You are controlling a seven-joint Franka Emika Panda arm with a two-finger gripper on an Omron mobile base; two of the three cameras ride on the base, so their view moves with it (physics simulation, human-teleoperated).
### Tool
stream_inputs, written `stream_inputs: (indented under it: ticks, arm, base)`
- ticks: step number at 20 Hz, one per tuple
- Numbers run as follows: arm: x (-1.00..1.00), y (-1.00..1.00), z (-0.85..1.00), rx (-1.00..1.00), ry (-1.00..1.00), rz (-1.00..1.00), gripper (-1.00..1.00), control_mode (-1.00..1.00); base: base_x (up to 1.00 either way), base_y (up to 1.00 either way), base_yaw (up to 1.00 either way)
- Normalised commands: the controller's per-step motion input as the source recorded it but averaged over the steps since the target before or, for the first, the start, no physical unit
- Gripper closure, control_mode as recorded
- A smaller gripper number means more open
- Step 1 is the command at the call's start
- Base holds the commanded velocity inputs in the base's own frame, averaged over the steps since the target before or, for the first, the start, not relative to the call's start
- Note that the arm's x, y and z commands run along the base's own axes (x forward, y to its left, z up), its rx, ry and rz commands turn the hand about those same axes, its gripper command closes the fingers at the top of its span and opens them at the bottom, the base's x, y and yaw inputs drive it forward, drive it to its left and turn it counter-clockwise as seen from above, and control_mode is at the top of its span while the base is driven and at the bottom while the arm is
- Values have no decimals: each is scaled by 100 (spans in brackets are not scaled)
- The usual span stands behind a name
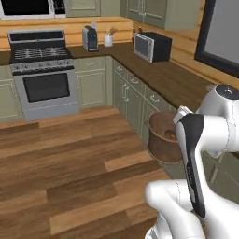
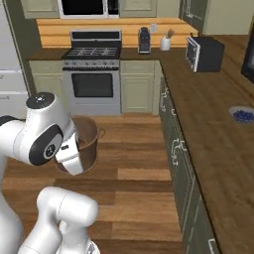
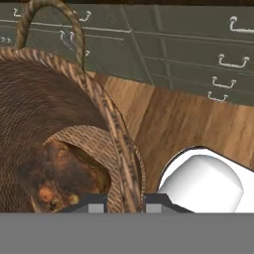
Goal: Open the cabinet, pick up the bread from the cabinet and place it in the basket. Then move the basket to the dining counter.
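Hand view shows the end effector (image 3: 125,202) clamped on the rim of the basket (image 3: 59,119), with the bread (image 3: 62,176) lying inside.

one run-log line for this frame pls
end effector: shut on rim of round brown woven basket | basket: carried above wood floor | brown bread lump: inside basket
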Motion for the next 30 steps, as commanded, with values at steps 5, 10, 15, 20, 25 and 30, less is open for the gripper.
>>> stream_inputs:
  ticks: [5,10,15,20,25,30]
  arm:
    - [0,0,0,0,0,0,100,100]
    - [0,0,0,0,0,0,100,100]
    - [0,0,0,0,0,0,100,100]
    - [0,0,0,0,0,0,100,100]
    - [0,0,0,0,0,0,100,100]
    - [0,0,0,0,0,0,100,100]
  base:
    - [33,0,85]
    - [39,0,83]
    - [79,0,73]
    - [100,0,47]
    - [100,0,27]
    - [100,0,34]
